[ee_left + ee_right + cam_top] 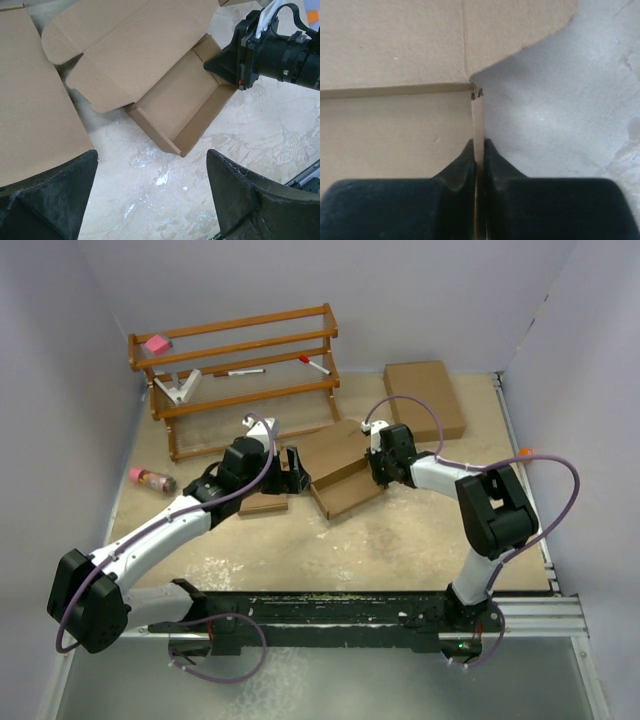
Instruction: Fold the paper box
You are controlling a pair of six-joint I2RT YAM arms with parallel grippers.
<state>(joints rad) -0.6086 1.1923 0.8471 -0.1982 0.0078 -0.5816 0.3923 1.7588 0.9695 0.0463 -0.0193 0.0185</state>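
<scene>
The paper box (338, 468) lies mid-table as a half-formed brown tray, its lid flap spread flat behind it. In the left wrist view the paper box (172, 102) has walls standing and rounded flaps lying to the upper left. My right gripper (381, 466) is at the tray's right end, and the right wrist view shows the right gripper (478, 146) shut on a thin upright side wall (478, 117) of the box. My left gripper (296, 471) sits just left of the box. It is open, and the left gripper (152, 156) has only bare table between its fingers.
A wooden rack (240, 370) with small items stands at the back left. A flat brown box (425, 395) lies back right. A pink-capped bottle (150, 480) lies at the left. Another brown cardboard piece (35, 100) lies beside my left gripper.
</scene>
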